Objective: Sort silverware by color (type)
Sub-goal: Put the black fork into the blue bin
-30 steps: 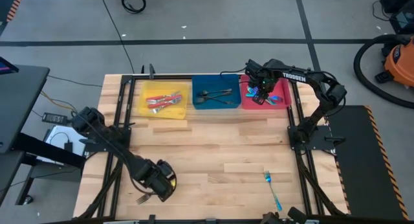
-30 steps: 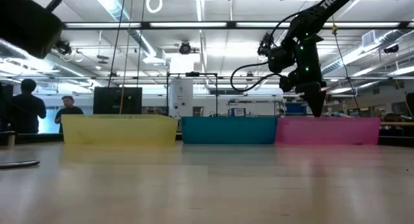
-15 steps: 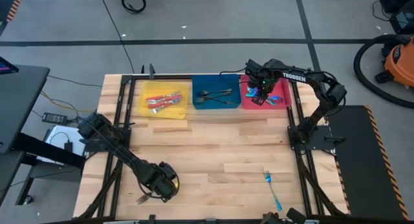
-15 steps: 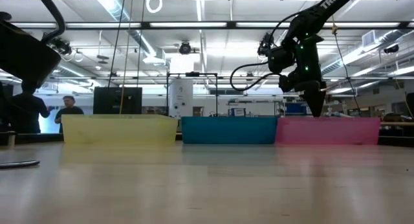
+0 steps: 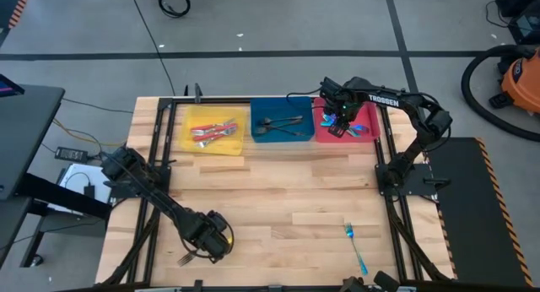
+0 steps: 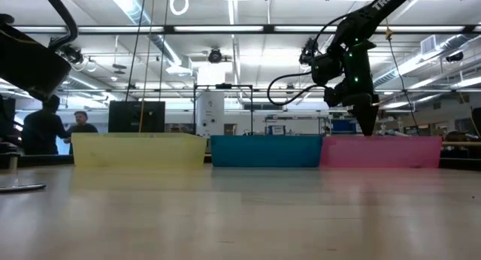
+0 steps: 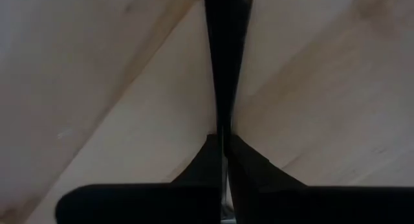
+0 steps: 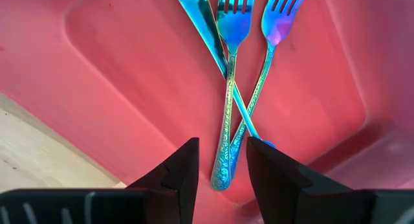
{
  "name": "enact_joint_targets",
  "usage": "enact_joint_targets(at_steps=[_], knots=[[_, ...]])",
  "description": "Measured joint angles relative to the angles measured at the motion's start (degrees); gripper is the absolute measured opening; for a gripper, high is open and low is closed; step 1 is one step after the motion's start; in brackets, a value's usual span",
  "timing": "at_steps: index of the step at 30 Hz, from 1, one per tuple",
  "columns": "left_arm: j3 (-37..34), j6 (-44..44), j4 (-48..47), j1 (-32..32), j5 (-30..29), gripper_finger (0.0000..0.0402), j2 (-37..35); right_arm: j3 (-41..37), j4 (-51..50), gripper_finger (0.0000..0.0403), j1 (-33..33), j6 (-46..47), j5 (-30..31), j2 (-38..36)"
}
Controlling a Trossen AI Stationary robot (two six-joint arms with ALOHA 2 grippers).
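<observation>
While I hold over the table (image 5: 278,199), the high view lists my left claw (image 5: 205,244) low beside a dark fork (image 5: 185,260), likely for pickup, and one teal fork (image 5: 355,246) lying lengthwise toward the near edge. Low view: right claw (image 6: 368,126) above the red bin (image 6: 382,152). Left wrist: fingers (image 7: 223,88) clenched on the dark fork. Right wrist: fingers (image 8: 181,169) released over teal forks (image 8: 228,114), tines pointing away.

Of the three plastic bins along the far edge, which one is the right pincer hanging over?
The red bin, rightmost of the row. The right pincer hangs open above the blue forks lying inside it; the yellow bin and the blue bin have no pincer above them.
</observation>
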Motion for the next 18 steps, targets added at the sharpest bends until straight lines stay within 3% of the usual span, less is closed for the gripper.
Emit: enact_joint_targets(at_steps=[9,18], knots=[[-0.15,10.20,-0.61,5.52,-0.67,0.0000,-2.51,0.00,0.03,0.0136,0.00,0.12,0.00,0.00],[-0.20,32.86,-2.23,19.56,-1.49,0.0001,-6.17,-0.02,0.72,0.0136,0.00,1.29,0.00,0.00]])
